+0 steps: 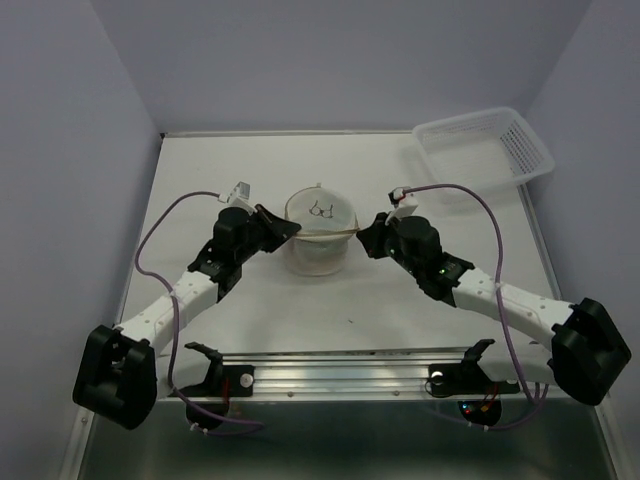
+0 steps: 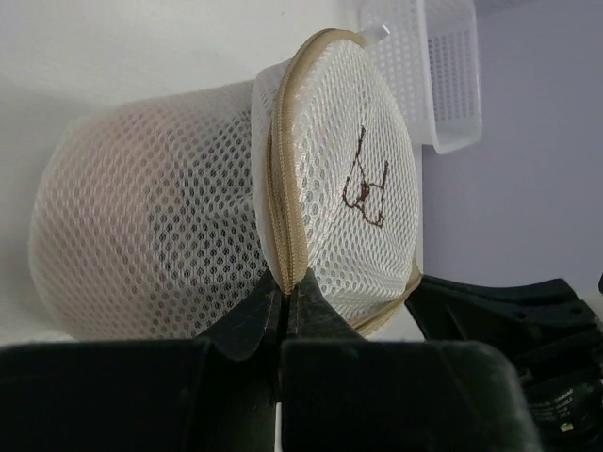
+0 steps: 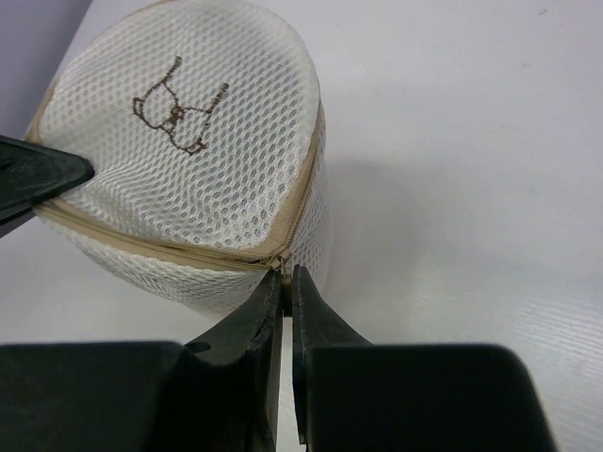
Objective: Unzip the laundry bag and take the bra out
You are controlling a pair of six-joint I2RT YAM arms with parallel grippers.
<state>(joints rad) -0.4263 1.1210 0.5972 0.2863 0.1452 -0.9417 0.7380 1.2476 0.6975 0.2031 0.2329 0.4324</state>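
Note:
The laundry bag (image 1: 318,232) is a round white mesh pouch with a tan zipper rim, standing mid-table. Its top bears a brown bra drawing (image 3: 179,105). My left gripper (image 1: 296,230) is at the bag's left side, and its jaws are shut on the tan rim (image 2: 285,281). My right gripper (image 1: 360,236) is at the bag's right side, shut on the small zipper pull (image 3: 285,270) at the rim. The zipper line (image 3: 141,240) looks closed along the part I see. The bra is hidden; only a dim grey shape (image 2: 188,240) shows through the mesh.
A white plastic basket (image 1: 484,150) sits at the back right corner, also in the left wrist view (image 2: 443,66). Purple walls enclose the table. The right gripper's black body (image 2: 509,306) shows beyond the bag in the left wrist view.

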